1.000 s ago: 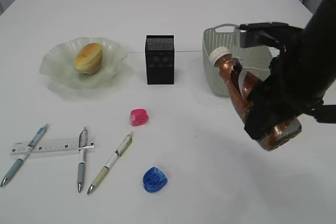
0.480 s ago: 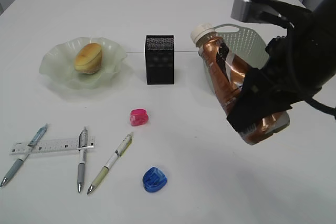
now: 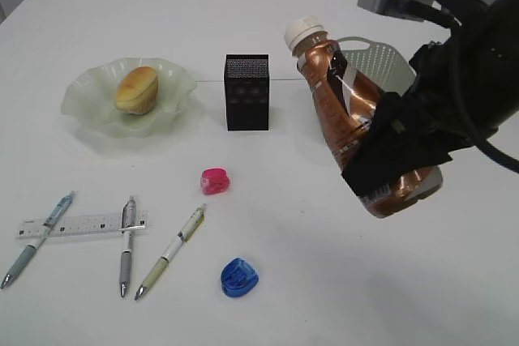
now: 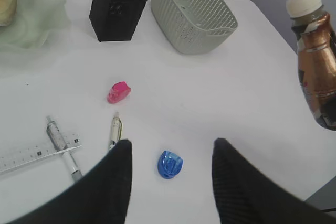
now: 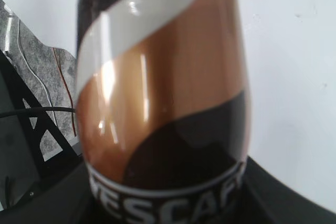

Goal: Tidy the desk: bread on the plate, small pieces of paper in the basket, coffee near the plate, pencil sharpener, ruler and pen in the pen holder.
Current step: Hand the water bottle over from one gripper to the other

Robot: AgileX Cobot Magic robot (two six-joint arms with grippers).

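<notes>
Coffee bottle (image 3: 357,119) tilts in the right hand (image 3: 388,164) — clamped, lifted.

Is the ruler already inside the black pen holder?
No, the ruler lies flat on the table under two pens, far from the pen holder.

Bare table between plate (image 3: 85,115) and pen holder (image 3: 246,92).

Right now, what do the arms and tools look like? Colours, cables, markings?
Right arm: black, bulky, with a grey block near the top and a black cable looping off its side. Right tool: black. Left tool: two matte black, finely textured fingers with rounded tips. No markings visible on either.
</notes>
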